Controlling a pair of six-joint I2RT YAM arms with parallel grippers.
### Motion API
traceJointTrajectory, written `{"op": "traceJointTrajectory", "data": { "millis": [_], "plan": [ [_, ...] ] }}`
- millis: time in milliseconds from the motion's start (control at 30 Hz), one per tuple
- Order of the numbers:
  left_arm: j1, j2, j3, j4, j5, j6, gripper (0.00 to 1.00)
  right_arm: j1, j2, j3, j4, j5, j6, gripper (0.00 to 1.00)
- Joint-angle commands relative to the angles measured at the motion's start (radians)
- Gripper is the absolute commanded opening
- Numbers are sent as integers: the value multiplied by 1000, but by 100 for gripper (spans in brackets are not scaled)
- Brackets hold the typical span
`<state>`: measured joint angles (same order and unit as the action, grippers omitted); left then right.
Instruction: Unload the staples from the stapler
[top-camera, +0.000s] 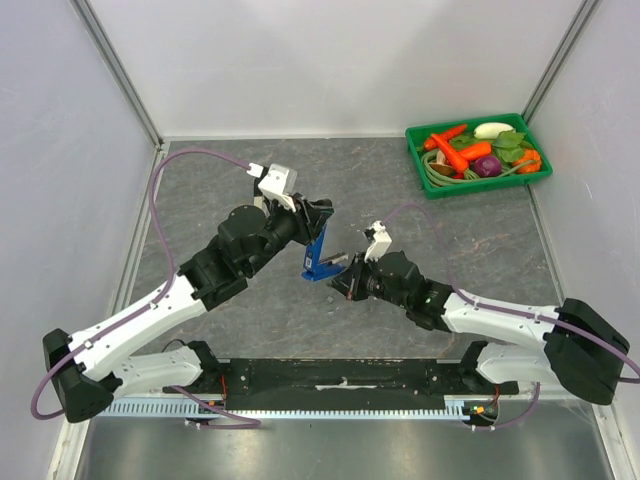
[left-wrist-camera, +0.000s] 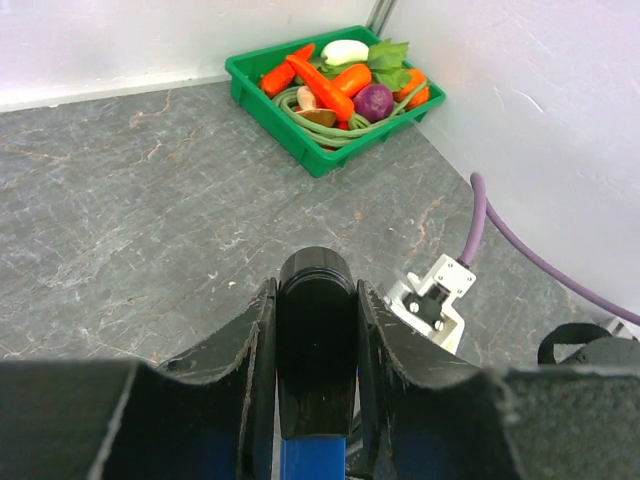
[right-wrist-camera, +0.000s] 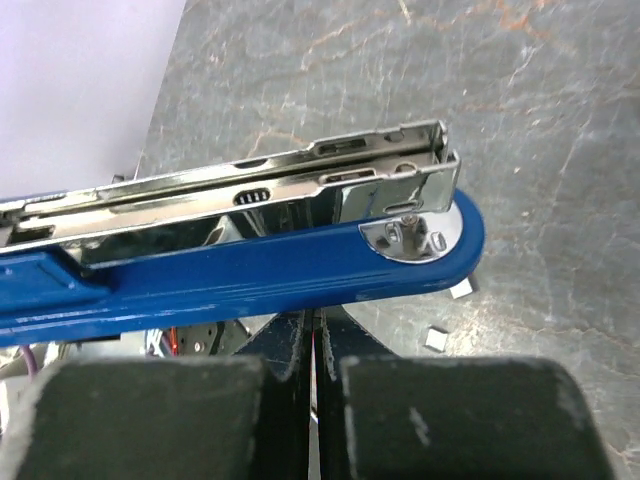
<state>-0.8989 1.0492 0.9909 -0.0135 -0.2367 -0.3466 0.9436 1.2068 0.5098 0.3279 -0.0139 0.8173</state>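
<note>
While left gripper (left-wrist-camera: 316, 305), part-open, clamps stapler (left-wrist-camera: 315, 350) black end, right gripper (right-wrist-camera: 312, 345) pressed closed under blue base.

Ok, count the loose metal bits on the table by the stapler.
2 metal bits: one just below the stapler's blue tip, one nearer the camera. Others may hide behind it.

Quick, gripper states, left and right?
Left gripper: closed on the stapler, at its black end.
Right gripper: closed, nothing visibly held, just under the stapler.

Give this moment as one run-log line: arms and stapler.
left fingers: clamped on stapler | right fingers: shut under its blue base | magazine: exposed | staple bits: on table
</note>
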Motion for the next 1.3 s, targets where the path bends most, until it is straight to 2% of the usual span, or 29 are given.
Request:
{"op": "traceJointTrajectory", "data": {
  "millis": [0,300,767,867,1133,1267],
  "plan": [
    [-5,-51,20,46,91,-54,2,3,-42,79,-73,149,-72,0],
    [-5,-29,28,-39,192,-60,2,3,-69,177,-191,262,-185,1],
    [-5,72,31,-69,270,-35,2,3,-90,302,-250,287,-316,3],
    [-5,100,31,-71,293,-37,2,3,-98,305,-221,261,-334,4],
    [-6,179,3,4,356,-54,2,3,-90,326,-89,79,-320,5],
    [-5,213,12,6,294,-35,2,3,-87,337,-104,74,-331,5]
  ]
}}
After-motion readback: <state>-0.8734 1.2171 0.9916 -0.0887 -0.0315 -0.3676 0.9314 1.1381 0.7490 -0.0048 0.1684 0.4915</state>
